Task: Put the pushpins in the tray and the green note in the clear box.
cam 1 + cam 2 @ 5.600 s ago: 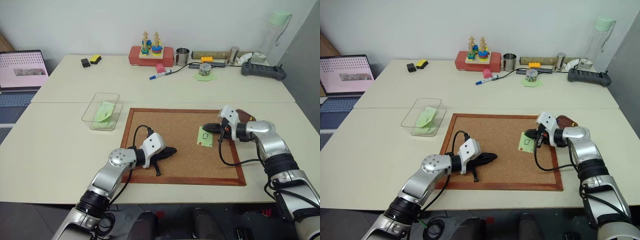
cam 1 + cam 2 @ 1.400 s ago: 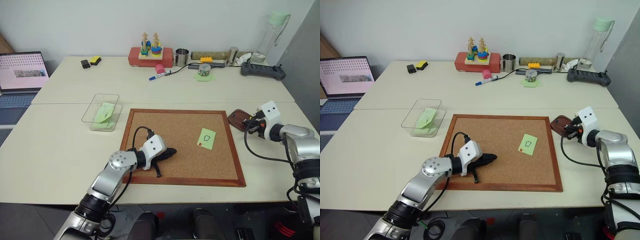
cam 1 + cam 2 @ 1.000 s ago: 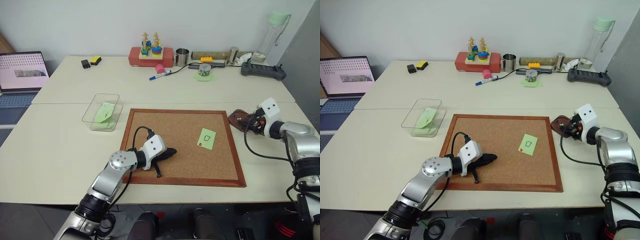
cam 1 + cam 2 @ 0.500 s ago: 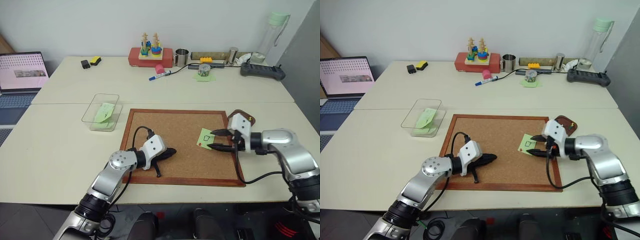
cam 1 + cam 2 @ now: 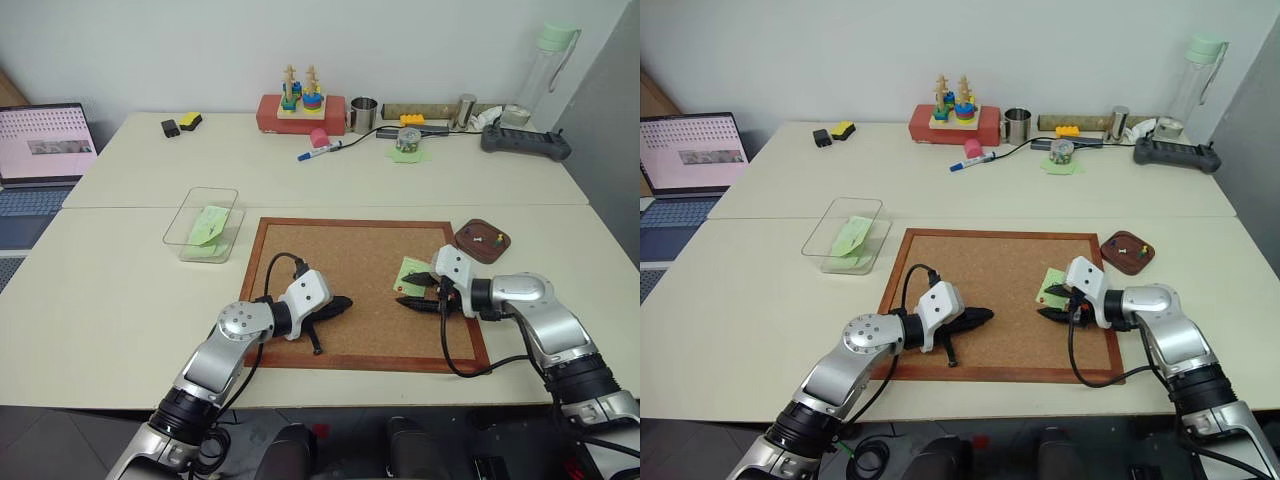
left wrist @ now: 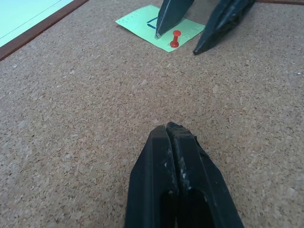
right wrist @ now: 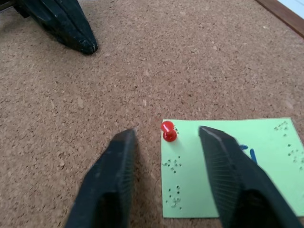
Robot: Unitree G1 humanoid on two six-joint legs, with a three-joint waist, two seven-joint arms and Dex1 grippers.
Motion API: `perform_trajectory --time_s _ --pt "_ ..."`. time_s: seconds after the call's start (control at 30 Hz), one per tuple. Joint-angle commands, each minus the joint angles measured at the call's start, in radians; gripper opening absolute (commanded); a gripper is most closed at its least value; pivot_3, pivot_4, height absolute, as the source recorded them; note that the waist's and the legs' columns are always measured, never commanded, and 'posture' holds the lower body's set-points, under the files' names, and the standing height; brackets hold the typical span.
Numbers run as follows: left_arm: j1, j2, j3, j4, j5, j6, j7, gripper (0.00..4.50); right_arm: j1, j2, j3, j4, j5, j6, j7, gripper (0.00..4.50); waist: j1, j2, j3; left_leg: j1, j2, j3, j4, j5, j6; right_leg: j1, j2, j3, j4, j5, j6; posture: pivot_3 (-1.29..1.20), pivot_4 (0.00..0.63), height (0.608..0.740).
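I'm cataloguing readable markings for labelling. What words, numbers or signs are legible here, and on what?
No legible words or numbers.
Pale green square paper note pinned on the cork board: a hand-drawn rectangle outline, no letters.
Laptop screen: content too small to read.

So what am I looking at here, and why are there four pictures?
It's a two-armed robot at a table. Two pictures look down from cameras on its head; the other two come from a camera on each wrist. A cork board lies before it, with a green note fixed by a red pushpin. The right gripper is open, its fingers either side of that pin, holding nothing yet. The left gripper rests shut on the board. A small brown tray and a clear box sit nearby.
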Motion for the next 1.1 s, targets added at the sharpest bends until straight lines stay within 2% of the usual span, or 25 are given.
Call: perform_trajectory --time_s 0.03,0.2,0.23,0.63,0.83,1.0,1.1 --pt "0.036 0.021 -0.021 0.04 0.037 0.033 -0.003 0.0 -0.029 0.016 -0.028 0.006 0.027 -0.002 0.006 1.29 0.0 0.0 0.0 0.0 0.0 0.0 0.0 0.0 0.0 0.0 0.0 0.0 0.0 0.0 0.0 0.0 0.15 0.74" --pt "0.041 0.024 -0.02 0.035 0.037 0.034 -0.004 0.0 -0.031 0.014 -0.034 0.002 0.04 0.01 0.018 0.15 0.0 0.0 0.0 0.0 0.0 0.0 0.0 0.0 0.0 0.0 0.0 0.0 0.0 0.0 0.0 0.0 0.15 0.74" --pt "0.042 0.024 -0.019 0.035 0.036 0.035 -0.004 0.0 -0.031 0.013 -0.034 -0.001 0.043 0.014 0.02 0.03 0.0 0.0 0.0 0.0 0.0 0.0 0.0 0.0 0.0 0.0 0.0 0.0 0.0 0.0 0.0 0.0 0.15 0.74" --pt "0.037 0.013 0.019 0.021 0.011 0.054 0.015 0.0 -0.05 -0.028 -0.064 -0.146 0.093 0.058 0.06 0.01 -0.002 0.0 0.0 0.0 0.0 0.0 -0.001 0.0 0.0 -0.001 0.0 0.0 0.0 0.0 0.0 0.0 0.15 0.74" --pt "0.005 0.024 0.09 -0.052 -0.071 0.128 0.002 0.0 -0.071 -0.069 -0.058 -0.199 0.076 0.026 0.082 0.01 -0.002 0.0 0.0 0.0 0.0 0.0 0.0 0.0 0.0 -0.001 0.0 0.0 0.0 -0.001 0.001 0.0 0.15 0.74" --pt "-0.027 0.001 0.214 -0.143 -0.288 0.33 -0.019 0.79 -0.09 -0.112 -0.014 -0.221 -0.006 -0.12 0.115 0.0 -0.001 -0.002 0.002 -0.002 0.001 -0.001 0.0 0.0 0.0 -0.002 0.0 -0.001 0.0 -0.001 0.001 0.0 0.15 0.74" --pt "-0.037 0.01 0.239 -0.174 -0.351 0.412 -0.032 1.42 -0.09 -0.124 -0.003 -0.212 -0.025 -0.184 0.132 0.0 0.001 -0.002 0.002 -0.003 0.0 -0.001 0.0 0.0 0.0 -0.002 0.0 -0.001 0.0 -0.002 0.004 0.0 0.15 0.74"
